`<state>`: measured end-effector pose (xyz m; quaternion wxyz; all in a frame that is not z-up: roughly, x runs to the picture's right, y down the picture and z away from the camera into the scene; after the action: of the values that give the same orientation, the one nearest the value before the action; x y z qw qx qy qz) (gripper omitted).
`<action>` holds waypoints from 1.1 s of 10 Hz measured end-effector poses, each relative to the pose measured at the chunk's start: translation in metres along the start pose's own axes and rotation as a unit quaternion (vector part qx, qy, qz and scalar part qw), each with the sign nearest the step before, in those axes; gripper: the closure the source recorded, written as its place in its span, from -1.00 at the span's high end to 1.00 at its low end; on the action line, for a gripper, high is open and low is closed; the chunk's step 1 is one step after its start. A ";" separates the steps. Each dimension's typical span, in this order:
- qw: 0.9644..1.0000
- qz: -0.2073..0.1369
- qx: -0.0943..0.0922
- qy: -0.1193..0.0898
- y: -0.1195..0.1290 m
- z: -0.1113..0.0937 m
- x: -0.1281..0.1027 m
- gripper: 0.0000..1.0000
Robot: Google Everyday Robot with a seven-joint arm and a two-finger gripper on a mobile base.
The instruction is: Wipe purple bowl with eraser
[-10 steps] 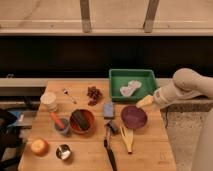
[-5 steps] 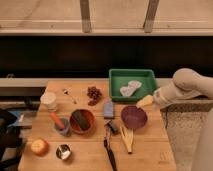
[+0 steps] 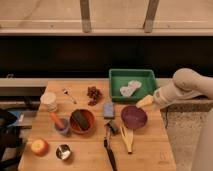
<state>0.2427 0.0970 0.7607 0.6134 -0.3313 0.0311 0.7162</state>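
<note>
The purple bowl (image 3: pixel 133 117) sits on the right half of the wooden table (image 3: pixel 150 150), just in front of the green tray. The eraser (image 3: pixel 81 120), a dark block, lies inside the orange-red bowl (image 3: pixel 90 128) left of centre. My gripper (image 3: pixel 145 101) reaches in from the right on a white arm (image 3: pixel 185 87). It hovers at the purple bowl's far right rim, near the tray's front corner. It is open and nothing shows in it. It is well apart from the eraser.
A green tray (image 3: pixel 116 85) holds a white cloth (image 3: pixel 130 89). A light blue block (image 3: pixel 108 109) lies between the bowls. A banana (image 3: pixel 126 138) and a black tool (image 3: pixel 109 147) lie in front. Dark fruit (image 3: pixel 93 95), a white cup (image 3: pixel 48 100), an apple (image 3: pixel 40 146) and a metal cup (image 3: pixel 63 151) stand to the left.
</note>
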 end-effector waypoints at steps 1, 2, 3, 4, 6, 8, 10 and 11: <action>1.000 0.000 0.000 0.000 0.000 0.000 0.000 0.39; 1.000 0.000 0.000 0.000 0.000 0.000 0.000 0.39; 1.000 0.000 0.000 0.000 0.000 0.000 0.000 0.39; 1.000 -0.003 0.002 0.000 0.000 -0.001 0.000 0.39; 0.999 -0.048 0.019 0.000 0.014 -0.005 -0.009 0.39; 0.994 -0.108 0.030 0.011 0.049 0.003 -0.018 0.39; 0.984 -0.170 0.037 0.024 0.093 0.018 -0.023 0.39; 0.976 -0.211 0.042 0.032 0.121 0.028 -0.023 0.39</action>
<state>0.1220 0.0601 0.7507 0.7626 -0.3271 0.0105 0.5580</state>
